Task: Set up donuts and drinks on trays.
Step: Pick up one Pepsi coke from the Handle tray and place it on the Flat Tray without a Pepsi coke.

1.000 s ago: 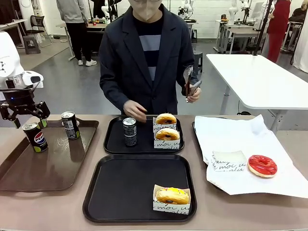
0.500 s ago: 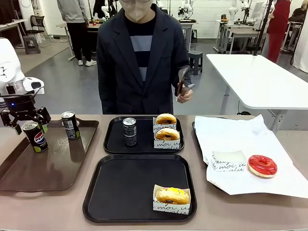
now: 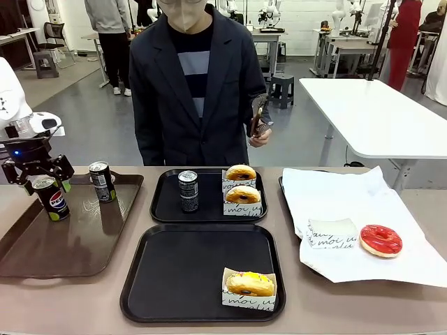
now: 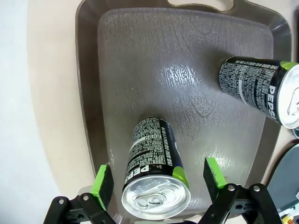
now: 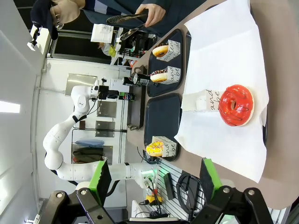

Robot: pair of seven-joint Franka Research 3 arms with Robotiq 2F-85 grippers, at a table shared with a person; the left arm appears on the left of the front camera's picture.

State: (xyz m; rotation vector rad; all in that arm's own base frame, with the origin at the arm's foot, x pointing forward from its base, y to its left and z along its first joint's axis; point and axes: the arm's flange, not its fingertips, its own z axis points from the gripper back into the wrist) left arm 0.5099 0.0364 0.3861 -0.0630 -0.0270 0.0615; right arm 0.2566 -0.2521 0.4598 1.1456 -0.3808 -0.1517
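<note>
Two cans: the Pepsi can (image 3: 52, 200) and a second can (image 3: 102, 181) stand upright on the brown tray (image 3: 77, 251), the first by its far-left corner and the second further right along its far rim.
Left claw: my left gripper (image 3: 45, 183) hangs over that far-left corner of the brown tray, released, its green pads (image 4: 103, 179) spread wide either side of the Pepsi can's (image 4: 149, 144) silver top. I see a gap at each pad.
Deciding relation: the can sits straight below the claw, with its long axis vertical and in line with the fingers. In the left wrist view it lies a touch nearer one pad than the other. My left arm is much the nearer.
Right claw: my right gripper (image 5: 154, 175) is released and empty, held high and well to the right of the brown tray, looking over the red donut (image 5: 236, 105).
Black trays: both lie right of the brown tray. The far black tray (image 3: 159, 202) carries a grey can (image 3: 188, 190) and two donuts (image 3: 243, 195), while the near black tray (image 3: 181, 279) carries one yellow donut (image 3: 249, 283) and no drink.
Person: stands beyond the brown tray's far-right side, one hand (image 3: 260, 132) holding tongs.
Next, as I judge it: lower, clench on the Pepsi can, and carry it right off the brown tray to the near black tray.
</note>
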